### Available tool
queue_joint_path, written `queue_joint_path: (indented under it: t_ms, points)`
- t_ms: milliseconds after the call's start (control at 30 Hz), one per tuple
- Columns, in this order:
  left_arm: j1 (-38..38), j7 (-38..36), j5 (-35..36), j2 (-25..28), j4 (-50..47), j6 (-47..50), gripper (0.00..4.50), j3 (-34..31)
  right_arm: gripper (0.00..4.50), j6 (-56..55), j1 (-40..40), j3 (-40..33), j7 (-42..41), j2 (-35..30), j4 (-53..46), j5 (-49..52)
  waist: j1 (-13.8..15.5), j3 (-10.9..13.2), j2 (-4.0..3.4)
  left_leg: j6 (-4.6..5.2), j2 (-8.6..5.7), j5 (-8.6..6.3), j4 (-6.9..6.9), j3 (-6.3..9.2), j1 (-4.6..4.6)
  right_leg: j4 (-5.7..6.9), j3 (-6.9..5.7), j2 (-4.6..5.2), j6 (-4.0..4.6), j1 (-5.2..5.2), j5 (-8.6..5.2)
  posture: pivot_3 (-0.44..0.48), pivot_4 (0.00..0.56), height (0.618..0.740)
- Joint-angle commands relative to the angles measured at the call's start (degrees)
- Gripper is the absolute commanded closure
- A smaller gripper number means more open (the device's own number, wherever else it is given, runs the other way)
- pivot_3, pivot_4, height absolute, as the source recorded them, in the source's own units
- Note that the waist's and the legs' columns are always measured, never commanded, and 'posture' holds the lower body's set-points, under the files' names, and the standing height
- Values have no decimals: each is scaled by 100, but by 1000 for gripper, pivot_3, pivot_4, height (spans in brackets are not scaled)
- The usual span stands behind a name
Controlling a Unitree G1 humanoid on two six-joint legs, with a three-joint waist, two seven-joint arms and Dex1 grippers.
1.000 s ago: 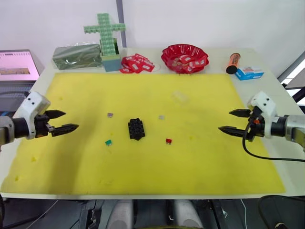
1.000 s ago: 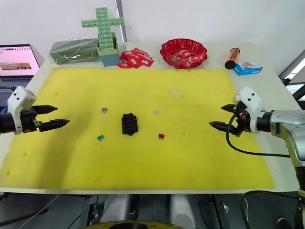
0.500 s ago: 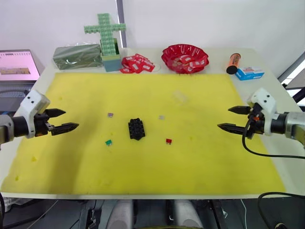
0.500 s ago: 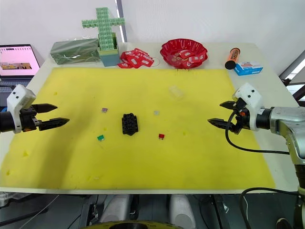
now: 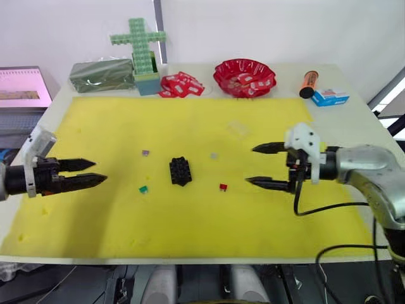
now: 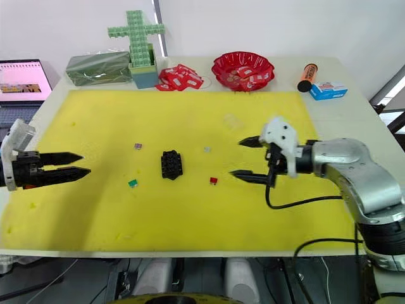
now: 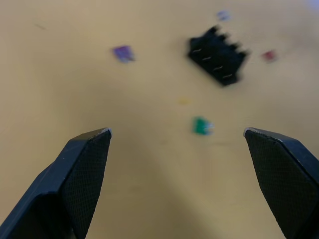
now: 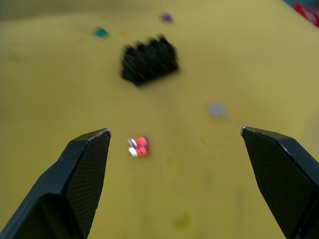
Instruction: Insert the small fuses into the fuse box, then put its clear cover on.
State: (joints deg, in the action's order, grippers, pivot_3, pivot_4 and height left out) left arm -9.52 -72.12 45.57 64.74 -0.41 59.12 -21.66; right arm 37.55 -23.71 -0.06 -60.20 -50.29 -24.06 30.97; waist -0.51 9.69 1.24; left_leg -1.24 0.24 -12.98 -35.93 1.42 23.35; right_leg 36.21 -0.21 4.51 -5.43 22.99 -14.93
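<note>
The black fuse box (image 5: 180, 171) sits mid-mat on the yellow foam (image 5: 190, 234). Around it lie small fuses: a green one (image 5: 143, 189), a red one (image 5: 223, 187), a purplish one (image 5: 145, 152) and a pale grey one (image 5: 214, 155). The clear cover (image 5: 238, 128) rests farther back, right of centre. My right gripper (image 5: 250, 164) is open just right of the red fuse (image 8: 139, 146), pointing at the fuse box (image 8: 149, 59). Over the mat's left edge, my left gripper (image 5: 100, 171) is open and empty, facing the green fuse (image 7: 201, 125) and the box (image 7: 218, 55).
Along the table's back edge stand a green block cross (image 5: 139, 44), a green packet (image 5: 101, 75), red-white packets (image 5: 181, 84), a red bowl (image 5: 245, 76), an orange cylinder (image 5: 309, 83) and a blue box (image 5: 331, 96). A laptop (image 5: 22, 87) sits off the left side.
My right gripper has swung left from the mat's right edge to just beside the red fuse. The left gripper has rolled and shifted slightly toward the front. Fuses, box and cover have not moved.
</note>
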Motion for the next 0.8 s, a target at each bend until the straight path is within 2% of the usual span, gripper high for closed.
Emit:
queue_joint_path:
  t_ms: [33,100,200,267,333,400,500,567,700,800]
  points:
    - [93,-34,909,39,-289,1133,31,-436,0,-341,-202,205,-63,115,-318,-85,-13,0,2,0,-2,0,-1,1,0,-1,0,2,1,-2,-1,0,150,740]
    - [2,341,1384,-144,-143,1988,31,-703,0,-199,-297,272,35,298,-512,124,-22,-1,3,0,-2,0,-2,1,0,0,1,4,2,-1,0,0,150,740]
    - [-330,1348,1895,-590,614,3146,31,-1009,0,-206,-262,386,148,432,-684,73,-12,-2,1,0,-4,0,-2,9,-3,7,-2,2,-2,-3,1,0,150,740]
    - [-272,1940,2582,-621,1097,3322,31,-971,0,-229,-280,450,243,464,-710,-52,-25,-3,5,0,-4,0,-5,15,-4,11,-7,-1,-4,-5,2,0,150,740]
    - [-2,2342,3307,-619,1149,3338,31,-923,0,-119,-326,461,285,471,-725,2,-34,-4,10,0,-3,0,-4,17,-4,13,-6,2,-3,-2,2,0,150,740]
    - [534,3149,4253,-1101,981,3338,31,-1102,0,-14,-327,438,323,466,-721,79,-32,-7,3,-1,-2,-1,-3,16,-3,12,-4,12,-2,0,2,0,150,740]
    - [1395,4789,6058,-1585,432,2234,31,-948,0,50,-272,411,429,464,-765,71,-29,-9,6,-3,-7,-3,3,10,-6,10,7,52,-1,2,3,0,150,740]
    - [1755,5563,6650,-1930,-144,1487,31,-921,0,143,-262,374,515,489,-818,129,-12,-11,18,-9,-2,-6,2,12,-3,8,9,59,9,5,2,0,150,740]
    - [2197,6249,6725,-2773,-1533,373,31,-979,0,242,-215,349,638,481,-905,198,99,-20,7,-16,-1,-6,0,4,0,-9,7,68,50,1,2,0,150,740]
    - [2542,6537,6324,-3344,-2348,-295,31,-864,0,253,-144,320,726,451,-924,191,110,-22,10,-17,-13,-6,1,-12,1,-22,9,83,53,-1,3,0,150,740]
